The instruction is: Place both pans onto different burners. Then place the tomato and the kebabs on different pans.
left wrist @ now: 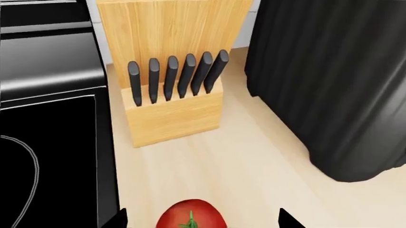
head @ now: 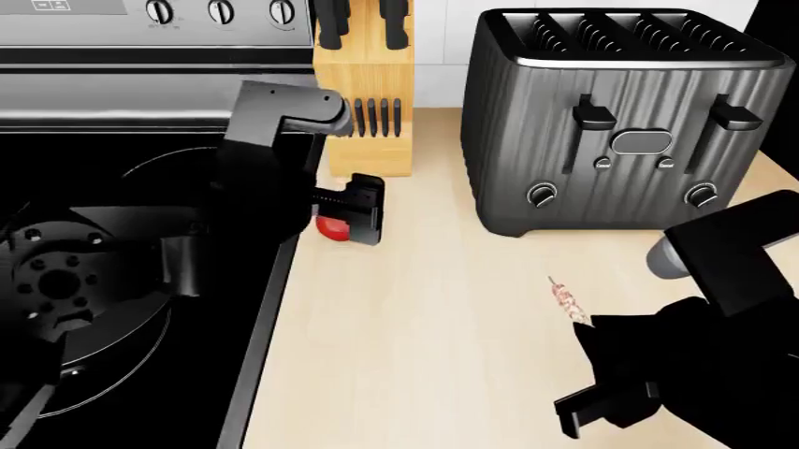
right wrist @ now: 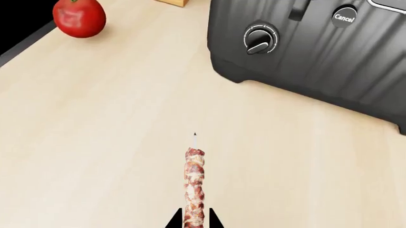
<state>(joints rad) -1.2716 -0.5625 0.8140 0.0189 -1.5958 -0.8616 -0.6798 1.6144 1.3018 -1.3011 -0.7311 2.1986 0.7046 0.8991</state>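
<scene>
My left fingers [head: 351,223] hang low over the pale wooden counter [head: 425,355], right beside the edge of the black cooktop [head: 75,187]. They stand apart, one on each side of the tomato [head: 332,228], which sits on the counter between them; I cannot tell whether either finger touches it. In my left wrist view the tomato [left wrist: 191,217] shows its green stem, with the two dark fingertips [left wrist: 120,219] wide at either side of it. Beyond it stands the wooden knife block [left wrist: 170,71] with six dark handles in a row, and next to that the ribbed black toaster [left wrist: 330,85]. A thin white burner ring [left wrist: 25,175] curves across the glossy glass.

My right fingers [right wrist: 195,221] are down near the counter, further out and well apart from the tomato. They are closed tight on the near end of the kebab [right wrist: 195,185], whose meat chunks and bare pointed tip stretch away from me towards the toaster [right wrist: 317,42]. In the head view the kebab [head: 568,302] lies in front of the toaster [head: 612,122], its far end free, my right arm [head: 712,318] on the near side of it.

Of the pans, I see only dark round shapes on the cooktop under my left arm [head: 250,187], too hidden to tell apart.
</scene>
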